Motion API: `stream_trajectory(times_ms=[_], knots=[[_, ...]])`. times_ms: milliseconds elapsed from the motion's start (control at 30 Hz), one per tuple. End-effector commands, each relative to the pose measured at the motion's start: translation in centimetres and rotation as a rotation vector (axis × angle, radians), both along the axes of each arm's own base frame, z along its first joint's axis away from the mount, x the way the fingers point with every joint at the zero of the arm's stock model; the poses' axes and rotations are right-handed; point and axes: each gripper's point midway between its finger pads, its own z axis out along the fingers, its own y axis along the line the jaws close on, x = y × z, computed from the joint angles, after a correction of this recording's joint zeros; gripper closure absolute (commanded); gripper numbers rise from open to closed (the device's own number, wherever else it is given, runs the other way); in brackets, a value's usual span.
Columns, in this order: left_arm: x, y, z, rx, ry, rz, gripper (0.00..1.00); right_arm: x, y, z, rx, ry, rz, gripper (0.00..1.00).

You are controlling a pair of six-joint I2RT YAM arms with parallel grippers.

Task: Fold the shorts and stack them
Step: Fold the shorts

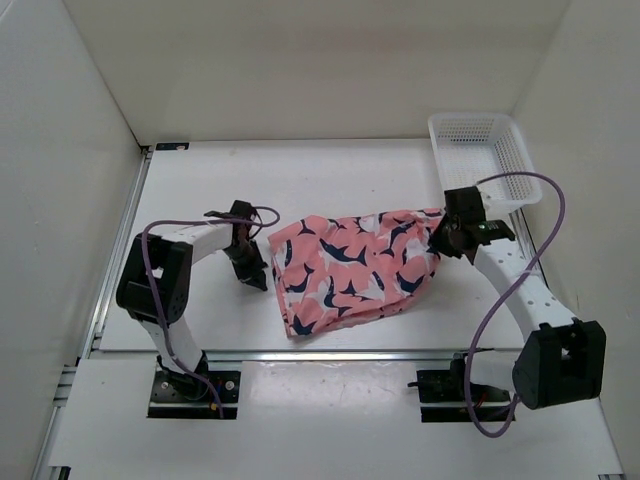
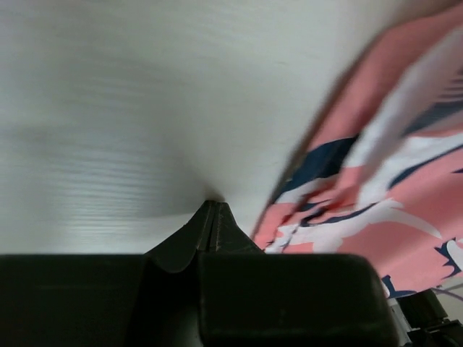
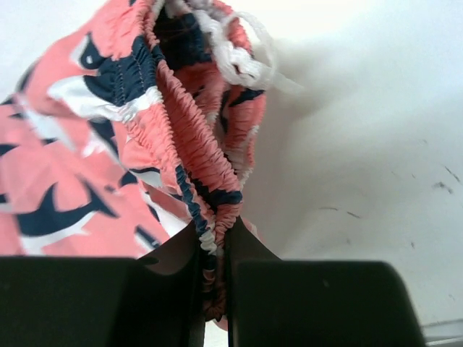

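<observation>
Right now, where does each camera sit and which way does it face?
Top: high behind the robot, looking down at the table, shorts and basket; left arm and right arm show.
Left wrist: on the left arm, looking along the shut left fingers at bare table, shorts at right.
Right wrist: on the right arm, looking along the right fingers pinching the waistband.
Shared: all three see the shorts.

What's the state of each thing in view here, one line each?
shorts: rumpled on the table, folded in half, waistband pinched at the right end.
left gripper: shut, empty, beside the shorts' left edge.
right gripper: shut on the shorts' waistband.
basket: upright at the far right.
</observation>
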Motion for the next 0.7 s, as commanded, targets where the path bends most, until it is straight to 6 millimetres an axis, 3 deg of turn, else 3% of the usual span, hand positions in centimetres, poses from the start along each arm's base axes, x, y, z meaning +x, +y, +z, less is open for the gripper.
stream_trajectory(times_ms=[0,67,167,233,267,333,367,400,433,500,533,667], knots=[[2.0,-2.0,0.6,-0.052,-0.045,-0.011,0.90,1.1,1.8,3.3,-0.069,-0.087,0.075,0.99],[2.4,-2.3,0.3,-0.061,-0.044,-0.013,0.90,1.5,3.1,4.8,-0.100,-0.123,0.117,0.99],[3.0,-2.5,-0.3,-0.059,-0.037,-0.013,0.90,1.2,8.5,6.4,-0.147,-0.170,0.322,0.99],[2.8,-2.4,-0.7,-0.055,-0.024,-0.012,0.90,0.9,10.2,7.5,-0.217,-0.193,0.400,0.99],[2.7,-2.4,-1.0,-0.052,-0.014,-0.012,0.90,0.4,12.8,8.6,-0.237,-0.223,0.472,0.99],[3.0,-2.5,-0.8,-0.054,-0.022,-0.012,0.90,0.0,14.1,9.4,-0.314,-0.242,0.503,0.99],[3.3,-2.6,-0.8,-0.057,-0.031,-0.012,0.90,-0.7,16.6,9.9,-0.337,-0.262,0.572,0.99],[3.2,-2.5,-1.1,-0.054,-0.022,-0.012,0.90,-1.1,17.6,10.2,-0.355,-0.271,0.594,0.99],[3.5,-2.6,-0.9,-0.058,-0.032,-0.012,0.90,-2.2,19.7,9.5,-0.387,-0.264,0.665,0.99],[3.5,-2.7,-0.9,-0.058,-0.032,-0.012,0.90,-2.7,21.9,10.1,-0.415,-0.298,0.702,0.99],[3.5,-2.7,-0.9,-0.058,-0.032,-0.012,0.90,-3.7,23.7,9.1,-0.428,-0.286,0.756,0.99],[3.5,-2.7,-0.9,-0.058,-0.032,-0.012,0.90,-5.2,27.4,7.0,-0.468,-0.272,0.850,0.99]])
